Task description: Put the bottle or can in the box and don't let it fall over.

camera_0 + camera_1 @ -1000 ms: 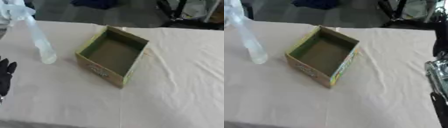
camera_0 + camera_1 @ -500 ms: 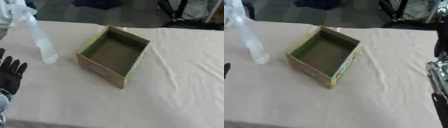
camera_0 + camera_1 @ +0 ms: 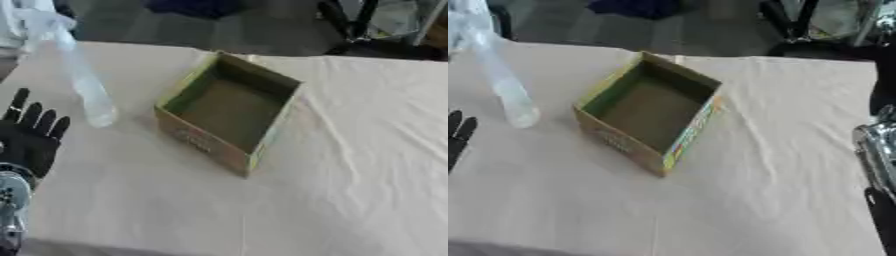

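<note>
A clear plastic bottle (image 3: 79, 75) stands upright on the white cloth at the left of the table. To its right lies an open cardboard box (image 3: 229, 112) with green rims and nothing inside. My left hand (image 3: 31, 135) is at the left edge, below the bottle and apart from it, black fingers straight and pointing up. Of my right arm only a silver and black part (image 3: 877, 150) shows at the right edge; the hand itself is out of view.
A white wrinkled cloth (image 3: 350, 165) covers the table. Dark floor, a dark bundle (image 3: 197, 6) and black stand legs (image 3: 350, 25) lie beyond the far edge. White cloth (image 3: 13, 25) shows at the top left behind the bottle.
My left hand has moved from the left edge toward the bottle. The bottle and the box have stayed put.
</note>
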